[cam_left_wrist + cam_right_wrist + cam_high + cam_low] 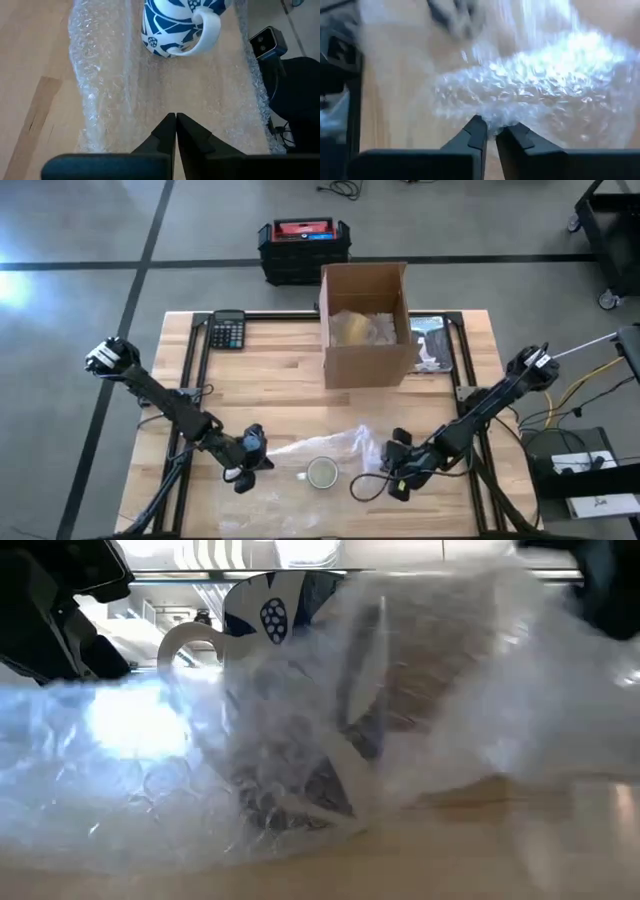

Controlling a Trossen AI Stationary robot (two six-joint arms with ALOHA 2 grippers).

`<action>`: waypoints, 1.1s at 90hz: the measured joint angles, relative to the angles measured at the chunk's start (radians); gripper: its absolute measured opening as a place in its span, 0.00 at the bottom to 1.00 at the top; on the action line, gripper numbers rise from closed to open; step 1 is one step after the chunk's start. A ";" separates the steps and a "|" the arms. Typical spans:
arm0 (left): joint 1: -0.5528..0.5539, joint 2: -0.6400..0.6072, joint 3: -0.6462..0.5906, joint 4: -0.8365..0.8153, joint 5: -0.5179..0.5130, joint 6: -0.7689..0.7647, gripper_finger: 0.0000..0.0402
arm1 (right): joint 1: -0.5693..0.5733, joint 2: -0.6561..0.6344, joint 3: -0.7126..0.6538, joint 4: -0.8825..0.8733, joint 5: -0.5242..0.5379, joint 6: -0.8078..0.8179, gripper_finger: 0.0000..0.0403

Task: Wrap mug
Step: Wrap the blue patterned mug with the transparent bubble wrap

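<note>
Mug point(322, 473) upright on bubble wrap point(320, 448), near front edge of wooden table point(270, 380), between the two grippers. White with blue leaf pattern; handle point(207, 30) turned toward the left arm. Interior appears empty in high view.

Bubble wrap spread flat under the mug, one part raised and draped against mug side in low view point(440, 690).

Left gripper point(243, 470) low over the table, above the wrap's left end. Fingers point(165, 131) pressed together in left wrist view, held above the wrap; no film is pinched between them.

Right gripper point(398, 475) at the wrap's right end. Fingers point(476, 131) nearly closed, bunched edge of wrap pinched between the tips, sheet lifted there.

Behind: open cardboard box point(365, 323) at table centre-rear with crumpled paper inside; calculator point(227, 330) at rear left; dark toolbox point(303, 248) on the floor beyond.
</note>
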 joint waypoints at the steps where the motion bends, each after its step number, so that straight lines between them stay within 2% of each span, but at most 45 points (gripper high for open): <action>1: 0.000 0.000 0.000 0.000 0.000 0.001 0.00 | -0.001 0.000 0.011 0.001 0.008 -0.018 0.03; 24: 0.002 0.000 0.000 0.063 -0.015 0.010 0.00 | -0.056 0.038 0.206 0.135 0.059 -0.414 0.00; 33: 0.004 0.000 0.000 0.108 -0.027 0.025 0.00 | -0.079 0.105 0.283 0.161 0.061 -0.537 0.00; 41: 0.014 0.000 0.011 0.137 -0.029 0.040 0.00 | -0.100 0.186 0.349 0.154 0.021 -0.620 0.00; 56: 0.044 0.024 0.060 0.138 -0.039 0.056 0.00 | -0.143 0.318 0.457 0.046 0.010 -0.649 0.00; 69: 0.066 0.098 0.100 0.124 0.014 0.073 0.00 | -0.155 0.350 0.479 -0.043 0.008 -0.604 0.00; 79: 0.062 0.133 0.170 0.016 0.030 0.103 0.00 | -0.155 0.344 0.480 -0.114 0.006 -0.572 0.00; 99: 0.028 0.113 0.374 -0.472 -0.009 0.113 0.00 | -0.156 0.332 0.480 -0.140 0.004 -0.554 0.00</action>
